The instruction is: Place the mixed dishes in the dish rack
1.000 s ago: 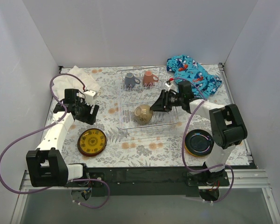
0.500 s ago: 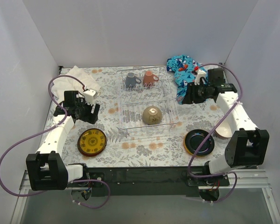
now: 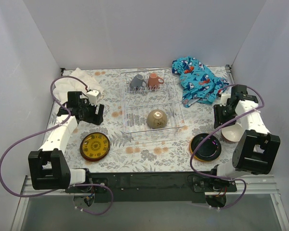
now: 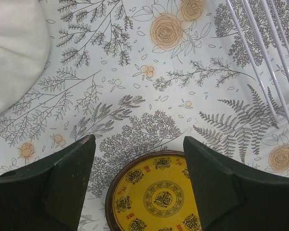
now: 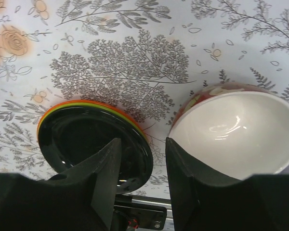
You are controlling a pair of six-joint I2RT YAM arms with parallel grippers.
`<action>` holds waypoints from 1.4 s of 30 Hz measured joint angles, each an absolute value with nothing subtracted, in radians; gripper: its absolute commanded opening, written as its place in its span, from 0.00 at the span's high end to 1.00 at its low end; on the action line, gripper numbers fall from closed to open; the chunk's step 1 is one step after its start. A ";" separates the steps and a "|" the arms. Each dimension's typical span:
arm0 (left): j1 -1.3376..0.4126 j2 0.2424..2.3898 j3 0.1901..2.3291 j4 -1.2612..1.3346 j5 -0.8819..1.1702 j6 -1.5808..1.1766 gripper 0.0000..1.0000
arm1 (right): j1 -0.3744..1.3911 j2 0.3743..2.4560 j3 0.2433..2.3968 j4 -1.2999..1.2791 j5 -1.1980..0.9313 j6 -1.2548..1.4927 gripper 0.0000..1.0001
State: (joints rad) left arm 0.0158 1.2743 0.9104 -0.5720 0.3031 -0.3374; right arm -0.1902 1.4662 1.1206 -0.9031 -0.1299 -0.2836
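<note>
Left gripper (image 4: 138, 142) released, empty; round yellow patterned plate (image 4: 156, 197) cut off at bottom edge. Right gripper (image 5: 142, 142) apparently released; glossy white-lined bowl (image 5: 236, 130) lower right.

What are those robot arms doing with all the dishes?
They are loading dishes into the dish rack. A beige bowl, a grey mug and a brown mug are inside it. The left fingers hover open near the yellow plate; the right fingers hover open by the dark plate and the red bowl. Neither holds anything.
</note>
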 measured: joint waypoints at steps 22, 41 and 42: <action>0.016 1.444 1.080 -0.612 0.302 -0.329 0.27 | -0.207 1.550 1.023 -0.823 0.029 -0.295 0.90; 0.016 1.438 1.082 -0.597 0.249 -0.353 0.26 | -0.033 1.623 1.645 -0.839 -0.331 -0.228 0.99; 0.016 1.435 1.082 -0.596 0.243 -0.356 0.26 | -0.003 1.618 1.656 -0.805 -0.393 -0.200 0.99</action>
